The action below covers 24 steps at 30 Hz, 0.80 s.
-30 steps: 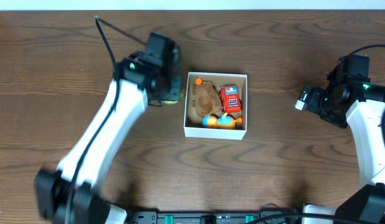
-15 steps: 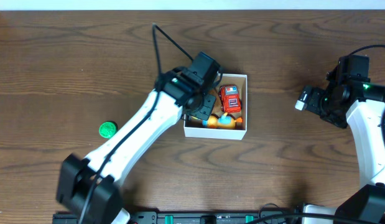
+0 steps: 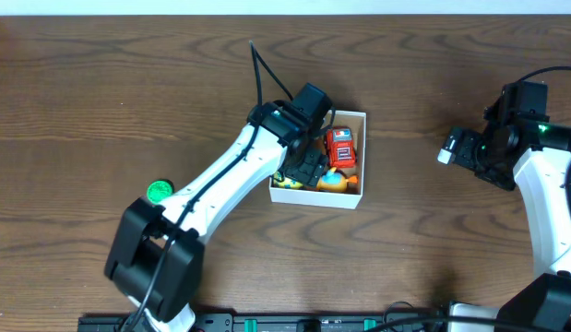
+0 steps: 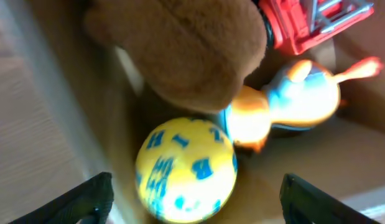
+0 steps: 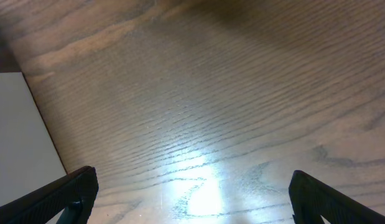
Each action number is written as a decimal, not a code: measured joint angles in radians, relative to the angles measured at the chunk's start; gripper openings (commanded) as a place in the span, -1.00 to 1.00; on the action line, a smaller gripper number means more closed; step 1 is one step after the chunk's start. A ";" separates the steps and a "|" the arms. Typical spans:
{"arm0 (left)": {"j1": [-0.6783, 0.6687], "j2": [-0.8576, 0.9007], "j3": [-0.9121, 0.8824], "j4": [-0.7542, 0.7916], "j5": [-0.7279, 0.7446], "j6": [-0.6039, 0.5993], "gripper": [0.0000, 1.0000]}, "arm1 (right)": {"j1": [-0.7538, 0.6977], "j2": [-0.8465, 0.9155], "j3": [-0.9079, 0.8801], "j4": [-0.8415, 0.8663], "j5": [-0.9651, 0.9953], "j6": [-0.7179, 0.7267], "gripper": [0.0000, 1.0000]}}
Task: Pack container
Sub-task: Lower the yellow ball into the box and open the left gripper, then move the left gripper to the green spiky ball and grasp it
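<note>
The left arm has swung in from the left of the brown wooden desk (image 3: 82,92) to the square, shallow white cardboard box (image 3: 322,197) at mid-desk. The left claw (image 4: 198,200) hangs over the box's left half, fingers apart. A yellow ball with blue letters (image 4: 185,171) lies just released between them. The right claw (image 5: 192,193), also apart, hovers well right of the box.

Overhead looks straight down; left wrist peers closely into the container (image 3: 336,198) both share; right wrist faces tabletop (image 5: 242,93).
</note>
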 measured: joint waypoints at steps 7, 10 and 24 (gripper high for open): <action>0.055 -0.234 0.067 -0.115 -0.140 -0.023 0.96 | 0.000 0.000 0.000 -0.001 0.000 -0.003 0.98; 0.152 -0.369 0.084 -0.177 -0.190 -0.077 0.96 | 0.000 0.000 0.000 -0.001 0.000 -0.003 0.98; 0.745 -0.428 -0.143 -0.145 -0.152 -0.241 0.96 | 0.000 0.000 0.000 0.000 0.000 -0.003 0.99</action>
